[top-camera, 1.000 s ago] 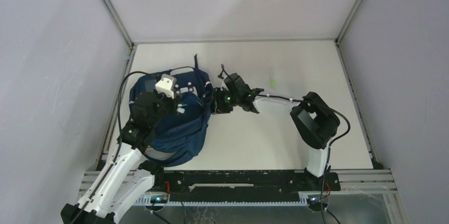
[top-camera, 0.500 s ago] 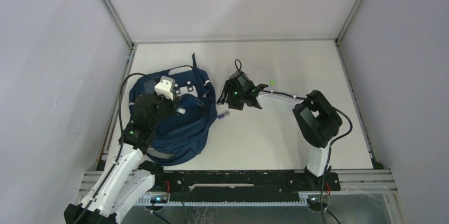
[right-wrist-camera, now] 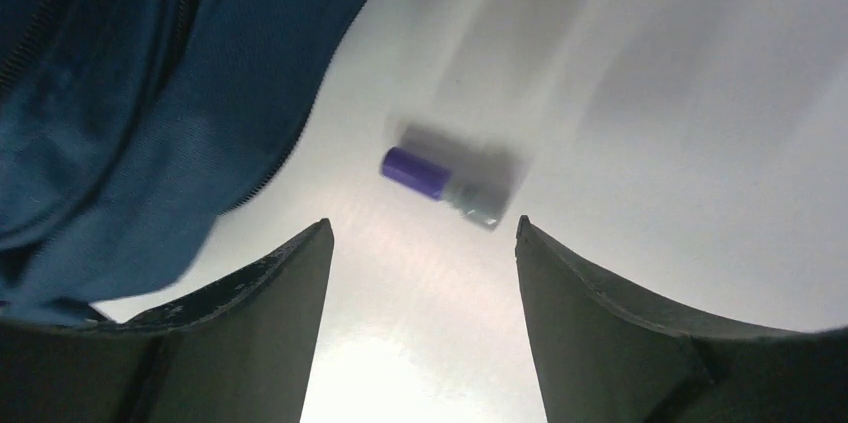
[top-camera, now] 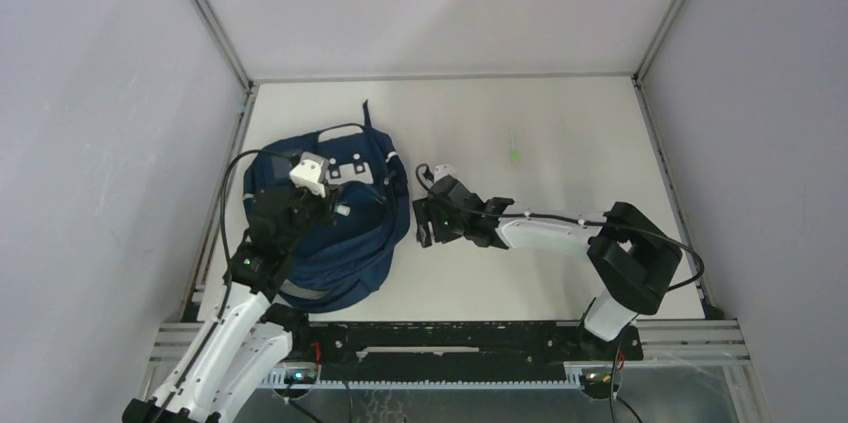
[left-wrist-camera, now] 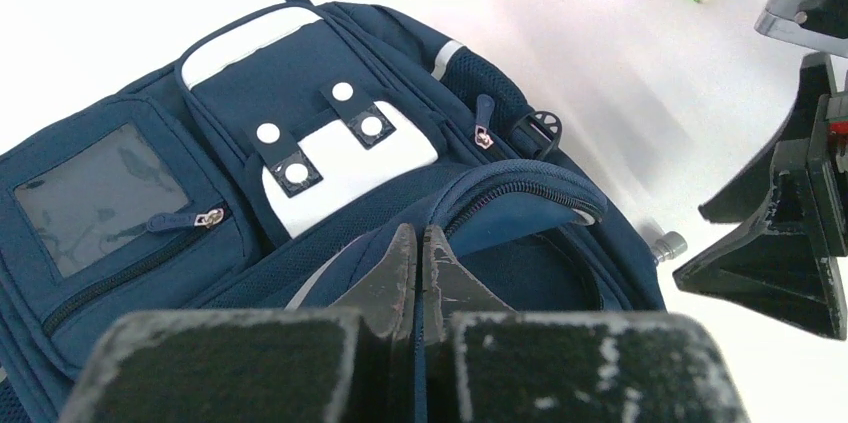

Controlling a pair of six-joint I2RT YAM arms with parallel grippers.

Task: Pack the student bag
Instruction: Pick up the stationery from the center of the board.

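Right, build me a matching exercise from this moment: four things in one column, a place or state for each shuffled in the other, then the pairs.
Column one
1. student bag
2. purple-and-grey cylinder
3. green-tipped pen
4. right gripper

Column two
A. alone toward the far side of the table
B. open, fingers apart
C. navy blue, lying at the left side
D. on the bare surface just off the bag's edge

Pairs: 1-C, 2-D, 3-A, 4-B

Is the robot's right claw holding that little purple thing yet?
No. In the right wrist view the small purple-and-grey cylinder lies on the table beyond the open right gripper, touching neither finger.
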